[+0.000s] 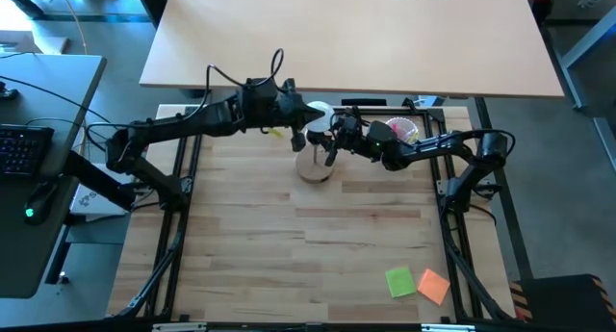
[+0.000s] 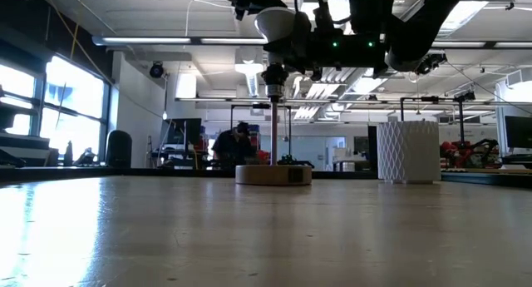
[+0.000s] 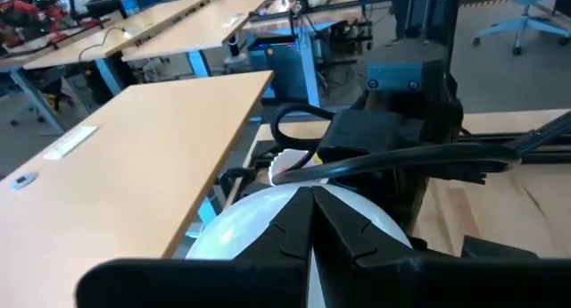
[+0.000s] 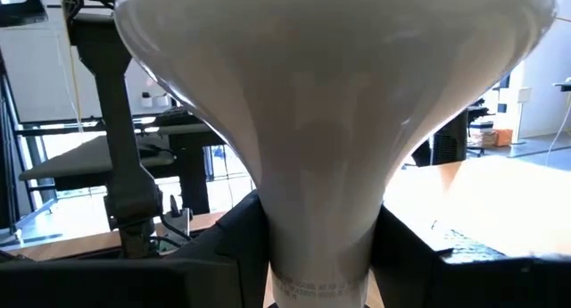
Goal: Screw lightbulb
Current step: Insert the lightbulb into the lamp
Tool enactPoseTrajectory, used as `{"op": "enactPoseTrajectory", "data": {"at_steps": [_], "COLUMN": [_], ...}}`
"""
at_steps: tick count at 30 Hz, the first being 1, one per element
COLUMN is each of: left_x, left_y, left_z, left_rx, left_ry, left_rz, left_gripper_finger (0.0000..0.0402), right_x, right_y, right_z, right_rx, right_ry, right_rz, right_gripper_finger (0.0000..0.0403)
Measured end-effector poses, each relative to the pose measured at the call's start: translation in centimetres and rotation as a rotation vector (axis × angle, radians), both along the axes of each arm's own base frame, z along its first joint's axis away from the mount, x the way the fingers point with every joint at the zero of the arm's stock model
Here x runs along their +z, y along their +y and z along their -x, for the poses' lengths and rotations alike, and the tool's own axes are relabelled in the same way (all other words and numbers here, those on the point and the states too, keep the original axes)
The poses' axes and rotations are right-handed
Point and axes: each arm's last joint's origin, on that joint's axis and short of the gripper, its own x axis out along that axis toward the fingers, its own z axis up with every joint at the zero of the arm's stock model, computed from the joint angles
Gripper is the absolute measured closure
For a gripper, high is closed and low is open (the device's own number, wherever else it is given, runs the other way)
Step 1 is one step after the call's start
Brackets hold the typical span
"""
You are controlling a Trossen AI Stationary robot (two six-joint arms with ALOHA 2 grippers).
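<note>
Holding the bulb (image 2: 277, 25) up in the air with my right tool (image 4: 317, 241), fingers clamped on its narrow neck either side, globe up, screw end down. In the low view the long axis runs near vertical, and the threaded tip sits right at the top of the thin lamp post (image 2: 273, 129) that rises from the round wooden base (image 2: 273, 174). I can't tell if the threads have caught or just touch. From above, the bulb (image 1: 317, 112) sits over the far edge of the base (image 1: 315, 166), so the line-up is by the low view only. My left tool (image 3: 314, 220) is fully closed, empty, tips pressed on top of the globe (image 3: 241, 228) from the other side. The right arm is the one to twist. The ribbed white cup (image 2: 407, 151) stands well apart on the bench (image 1: 318, 245).
</note>
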Motion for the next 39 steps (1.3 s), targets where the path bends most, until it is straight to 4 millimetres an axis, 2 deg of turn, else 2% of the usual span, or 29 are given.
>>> {"op": "enactPoseTrajectory", "data": {"at_steps": [10, 17, 23, 30, 39], "left_x": [-1.4, -2.8, -2.8, -1.9, -1.8], "left_y": [0.9, 1.8, 1.8, 1.3, 1.4], "left_z": [-0.2, -1.6, -1.6, -0.5, 0.0], "left_rx": [0.036, 0.015, 0.02, 0.029, 0.077], "left_ry": [0.055, 0.043, 0.036, 0.043, 0.068], "left_rz": [0.097, 0.119, 0.129, 0.149, 0.147], "left_gripper_finger": [0.0402, 0.0401, 0.0401, 0.0402, 0.0402], "right_x": [0.0, -0.1, -0.1, -0.1, -0.5], "right_y": [0.0, 0.0, 0.0, 0.0, 0.0], "right_z": [0.0, 0.0, 0.0, 0.0, 0.0], "right_rx": [0.0, 0.0, 0.002, 0.017, 0.013], "right_ry": [0.004, -0.001, -0.002, -0.001, 0.031], "right_rz": [-0.002, -0.027, -0.027, -0.018, -0.027], "right_gripper_finger": [0.0257, 0.0257, 0.0252, 0.024, 0.0246]}}
